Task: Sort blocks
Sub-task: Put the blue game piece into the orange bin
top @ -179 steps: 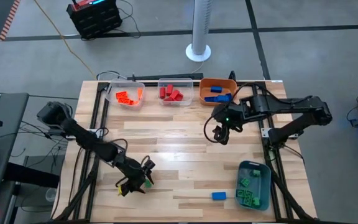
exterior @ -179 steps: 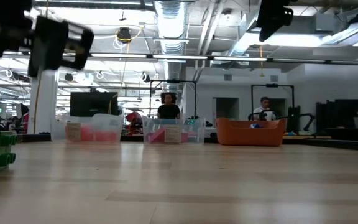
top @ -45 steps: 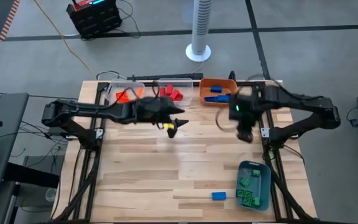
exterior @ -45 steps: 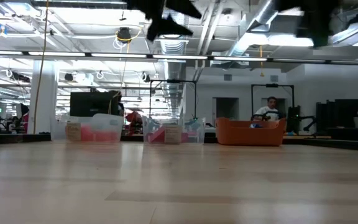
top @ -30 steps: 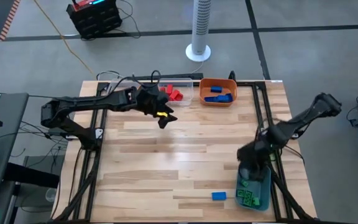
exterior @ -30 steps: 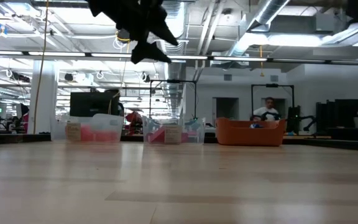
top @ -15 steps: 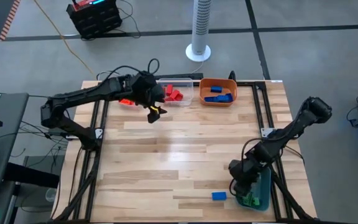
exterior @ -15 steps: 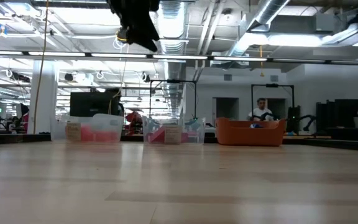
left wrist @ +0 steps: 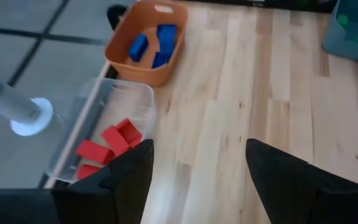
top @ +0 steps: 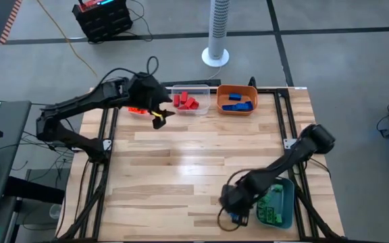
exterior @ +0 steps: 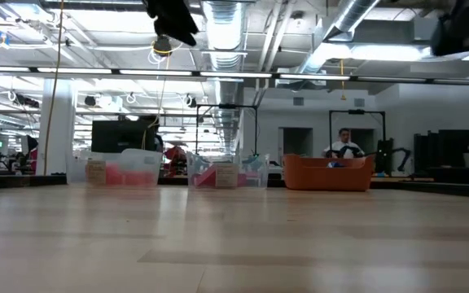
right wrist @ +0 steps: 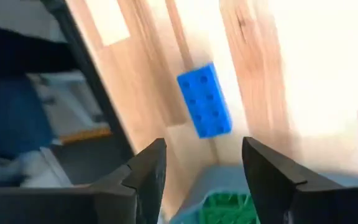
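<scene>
Two arms at work, right gripper [right wrist: 202, 163] fingers apart above a loose blue block [right wrist: 205, 107], left gripper [left wrist: 196, 163] also apart, empty, near the clear bin [top: 191, 100] of red blocks [left wrist: 107, 144].

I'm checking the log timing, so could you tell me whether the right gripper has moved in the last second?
Yes. The right gripper has swung from above the blue-grey bin to the loose blue block beside it.

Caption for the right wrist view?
Open right gripper above a blue block on the table, beside the green-block bin.
</scene>
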